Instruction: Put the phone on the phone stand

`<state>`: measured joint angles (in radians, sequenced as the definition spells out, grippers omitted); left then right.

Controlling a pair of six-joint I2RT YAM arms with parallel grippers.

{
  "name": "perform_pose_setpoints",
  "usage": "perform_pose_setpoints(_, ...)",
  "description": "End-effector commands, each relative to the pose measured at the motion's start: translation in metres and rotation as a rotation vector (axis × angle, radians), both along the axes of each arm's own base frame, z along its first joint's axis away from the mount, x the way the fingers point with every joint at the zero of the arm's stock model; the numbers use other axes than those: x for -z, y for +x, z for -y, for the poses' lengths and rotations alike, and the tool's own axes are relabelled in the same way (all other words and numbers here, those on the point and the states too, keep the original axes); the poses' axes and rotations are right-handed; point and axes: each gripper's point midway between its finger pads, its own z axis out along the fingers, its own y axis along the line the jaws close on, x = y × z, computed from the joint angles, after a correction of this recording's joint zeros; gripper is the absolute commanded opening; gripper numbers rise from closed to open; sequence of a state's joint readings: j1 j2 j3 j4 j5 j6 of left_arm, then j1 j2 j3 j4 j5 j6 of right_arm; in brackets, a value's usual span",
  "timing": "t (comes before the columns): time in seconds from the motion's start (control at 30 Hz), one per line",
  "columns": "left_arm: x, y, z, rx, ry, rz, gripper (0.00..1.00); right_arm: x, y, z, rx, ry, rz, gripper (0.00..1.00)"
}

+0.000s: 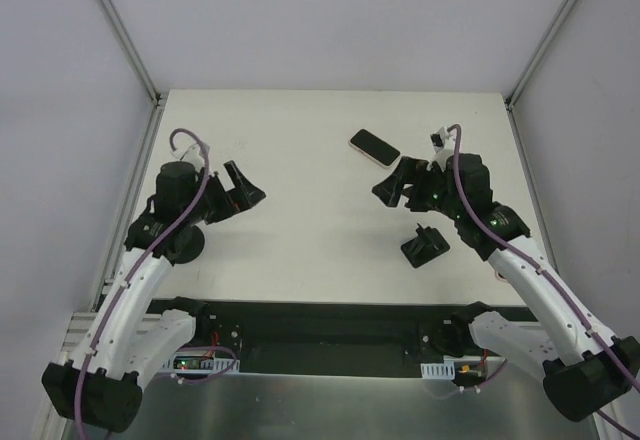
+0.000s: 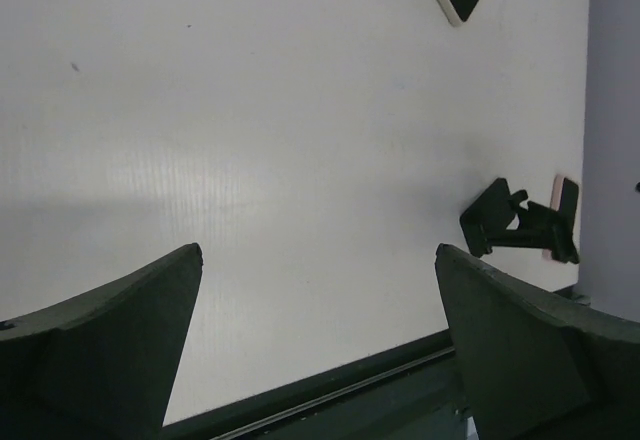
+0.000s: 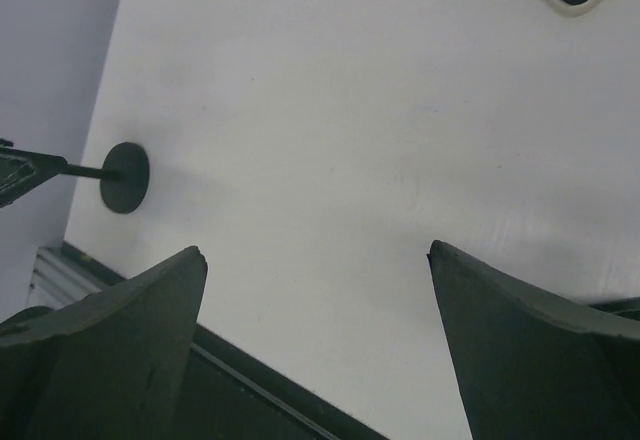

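**Getting a grip on a thin, flat phone**

The phone [image 1: 374, 147] lies flat, dark face up, on the far right part of the white surface [image 1: 300, 160]. It is apart from the phone stand [image 1: 425, 245], which sits nearer the arm bases. The right pincer [image 1: 397, 186] hangs between the two, just beside the phone, spread wide and holding nothing. Its wrist camera catches only one corner of the phone, at the top edge. The left pincer [image 1: 245, 188] is equally wide and empty, well off on the left half.

We judge the step in hand to be the reach and grasp. The phone is a thin slab of glossy dark glass with a pale rim and rounded corners, so on this smooth matte surface it offers little edge. We would straddle its narrow width, lower until the fingertips nearly touch the surface, then close on the long rims. The stand looks like matte black plastic, small and angular, and probably light enough to slide if bumped.
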<state>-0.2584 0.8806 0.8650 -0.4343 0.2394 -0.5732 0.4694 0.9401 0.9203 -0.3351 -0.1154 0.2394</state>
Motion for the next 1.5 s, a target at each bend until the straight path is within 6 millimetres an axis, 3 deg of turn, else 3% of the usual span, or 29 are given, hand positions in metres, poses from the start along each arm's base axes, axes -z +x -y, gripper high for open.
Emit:
perform_pose_setpoints(0.0,-0.041,-0.003,-0.027,-0.215,-0.262,0.117,0.99,-0.012,-0.021,-0.036,-0.153,0.17,-0.04,0.96)
perform_pose_setpoints(0.03,-0.036,-0.005,-0.033,-0.248,-0.296,0.108,0.99,-0.009,-0.022,-0.035,-0.143,0.167,-0.043,0.96)
perform_pose_setpoints(0.07,-0.044,-0.009,-0.038,-0.273,-0.329,0.132,0.99,-0.011,-0.027,-0.035,-0.14,0.177,-0.034,0.96)
perform_pose_setpoints(0.1,-0.044,-0.011,-0.039,-0.297,-0.355,0.111,0.99,-0.002,-0.03,-0.033,-0.132,0.173,-0.049,0.96)
perform_pose_setpoints(0.2,-0.053,-0.012,-0.038,-0.307,-0.377,0.086,0.99,0.001,-0.036,-0.034,-0.137,0.195,-0.042,0.96)
perform_pose_setpoints(0.33,-0.082,-0.013,-0.046,-0.304,-0.322,0.182,0.99,-0.001,-0.042,-0.053,-0.194,0.217,-0.043,0.96)
perform_pose_setpoints(0.5,-0.112,-0.028,-0.088,-0.461,-0.124,0.289,0.99,-0.006,-0.039,-0.091,-0.25,0.26,-0.057,0.96)
perform_pose_setpoints(0.53,-0.128,-0.034,-0.099,-0.507,-0.086,0.33,0.98,-0.02,-0.04,-0.107,-0.283,0.301,-0.016,0.96)
perform_pose_setpoints(0.6,-0.147,-0.041,-0.11,-0.522,-0.017,0.4,0.98,-0.015,-0.036,-0.131,-0.297,0.324,-0.048,0.96)
perform_pose_setpoints(0.63,-0.166,-0.046,-0.113,-0.527,-0.005,0.452,0.98,-0.025,-0.04,-0.149,-0.328,0.353,-0.018,0.96)
perform_pose_setpoints(0.67,-0.174,-0.049,-0.117,-0.528,0.028,0.48,0.97,-0.021,-0.036,-0.167,-0.336,0.356,-0.03,0.96)
perform_pose_setpoints(0.73,-0.193,-0.055,-0.117,-0.518,0.043,0.531,0.96,-0.036,-0.043,-0.201,-0.361,0.425,-0.003,0.96)
perform_pose_setpoints(0.8,-0.199,-0.057,-0.115,-0.499,0.048,0.548,0.96,-0.036,-0.041,-0.235,-0.371,0.469,-0.008,0.96)
perform_pose_setpoints(0.83,-0.199,-0.057,-0.113,-0.487,0.045,0.546,0.96,-0.046,-0.05,-0.255,-0.39,0.507,0.014,0.96)
perform_pose_setpoints(0.87,-0.198,-0.057,-0.11,-0.47,0.039,0.546,0.96,-0.029,-0.048,-0.275,-0.393,0.491,-0.008,0.96)
perform_pose_setpoints(0.93,-0.193,-0.055,-0.105,-0.438,0.041,0.537,0.95,-0.049,-0.061,-0.312,-0.434,0.548,-0.001,0.96)
perform_pose_setpoints(0.97,-0.192,-0.056,-0.099,-0.394,0.053,0.542,0.95,-0.023,-0.062,-0.332,-0.437,0.516,-0.038,0.96)
perform_pose_setpoints(1.0,-0.191,-0.057,-0.095,-0.361,0.062,0.547,0.93,-0.043,-0.063,-0.35,-0.454,0.561,-0.023,0.96)
perform_pose_setpoints(1.03,-0.191,-0.058,-0.094,-0.346,0.079,0.555,0.92,-0.042,-0.077,-0.367,-0.481,0.577,-0.045,0.96)
perform_pose_setpoints(1.07,-0.193,-0.063,-0.096,-0.331,0.117,0.584,0.9,-0.016,-0.078,-0.386,-0.486,0.547,-0.081,0.96)
perform_pose_setpoints(1.13,-0.196,-0.072,-0.102,-0.335,0.175,0.625,0.9,-0.01,-0.088,-0.414,-0.508,0.552,-0.096,0.96)
perform_pose_setpoints(1.2,-0.195,-0.077,-0.107,-0.345,0.209,0.629,0.91,-0.013,-0.094,-0.432,-0.522,0.561,-0.097,0.96)
perform_pose_setpoints(1.27,-0.194,-0.083,-0.108,-0.323,0.235,0.643,0.91,0.008,-0.089,-0.445,-0.49,0.544,-0.113,0.96)
perform_pose_setpoints(1.4,-0.186,-0.09,-0.106,-0.3,0.23,0.652,0.91,0.024,-0.085,-0.463,-0.481,0.535,-0.146,0.96)
perform_pose_setpoints(1.47,-0.182,-0.092,-0.104,-0.289,0.22,0.654,0.91,0.02,-0.081,-0.476,-0.511,0.563,-0.18,0.96)
